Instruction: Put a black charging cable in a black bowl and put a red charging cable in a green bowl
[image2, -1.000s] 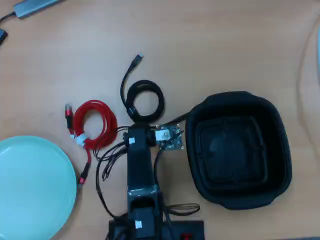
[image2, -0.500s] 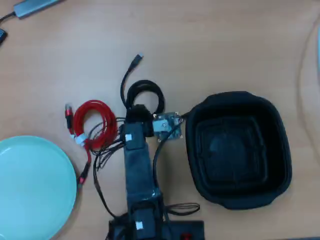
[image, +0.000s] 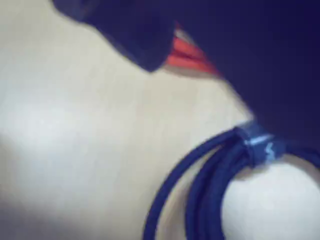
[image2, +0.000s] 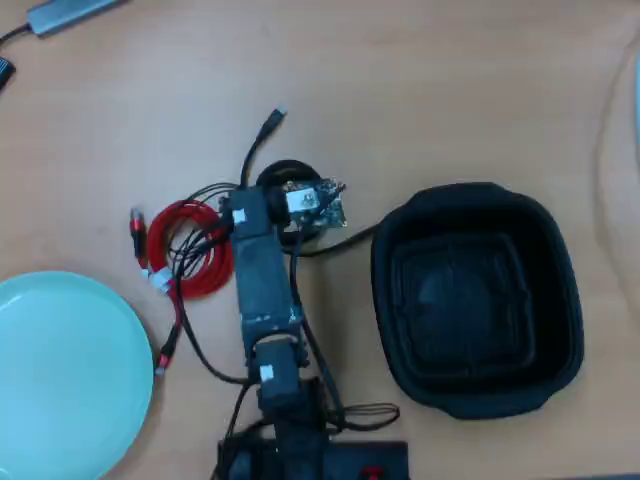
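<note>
Arm (image2: 262, 285) stretched forward, claw (image2: 285, 192) over black charging cable (image: 210, 175).

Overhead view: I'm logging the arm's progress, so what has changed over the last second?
The arm stretched forward, up the picture, carrying its end effector from the near edge of the black charging cable to right over the coil, now mostly hidden beneath it. No grasp is visible yet. The red charging cable, the green bowl and the black bowl lie where they were.
</note>
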